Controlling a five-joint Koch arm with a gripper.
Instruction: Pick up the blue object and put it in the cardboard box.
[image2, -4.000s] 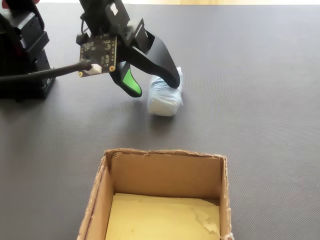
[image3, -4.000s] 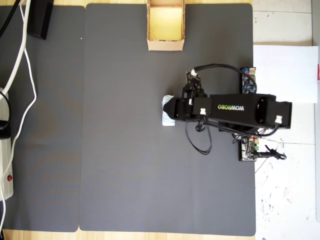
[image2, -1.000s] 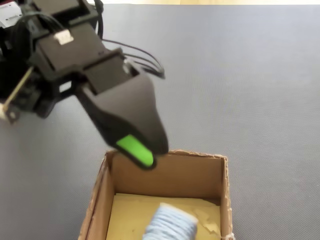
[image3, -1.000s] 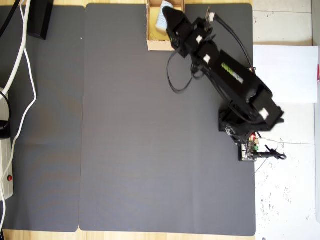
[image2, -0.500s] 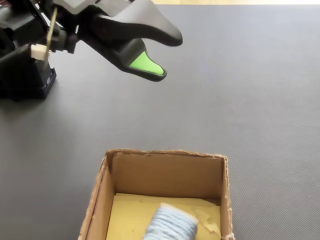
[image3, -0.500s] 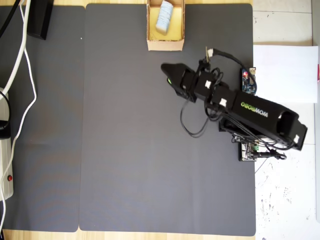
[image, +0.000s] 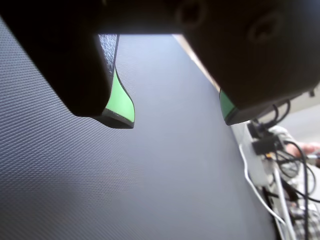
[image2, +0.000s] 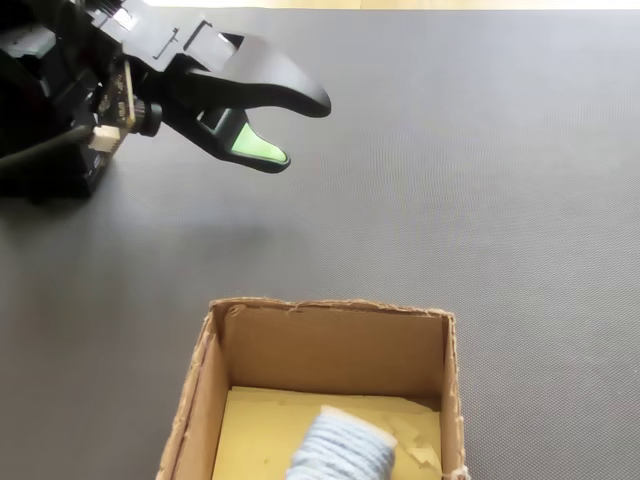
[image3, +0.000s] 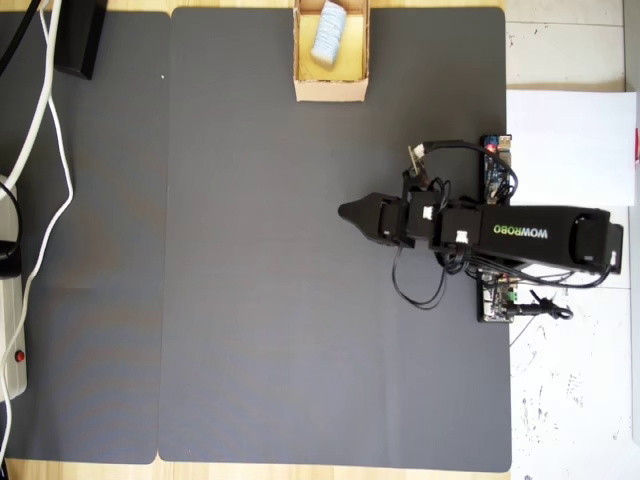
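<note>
The blue object (image2: 340, 452) is a pale blue ribbed roll. It lies on the yellowish floor of the cardboard box (image2: 330, 345), free of the gripper. From overhead, the blue object (image3: 326, 35) sits in the cardboard box (image3: 330, 91) at the mat's top edge. My gripper (image2: 300, 132) hovers over the grey mat, well away from the box, at the upper left of the fixed view. In the wrist view the gripper (image: 175, 117) is open: its green pads (image: 120, 102) stand wide apart with only mat between them. Overhead, the gripper (image3: 347, 212) points left at mid-mat.
The arm's base and circuit boards (image3: 497, 295) stand at the mat's right edge, beside a white sheet (image3: 570, 145). White cables (image3: 45, 130) and a power strip (image3: 10, 300) lie along the left. A dark box (image3: 80, 35) sits top left.
Four seconds ago the roll lay on the mat under the open gripper; a second ago it had dropped into the box. Since then the arm has drawn back toward its base.
</note>
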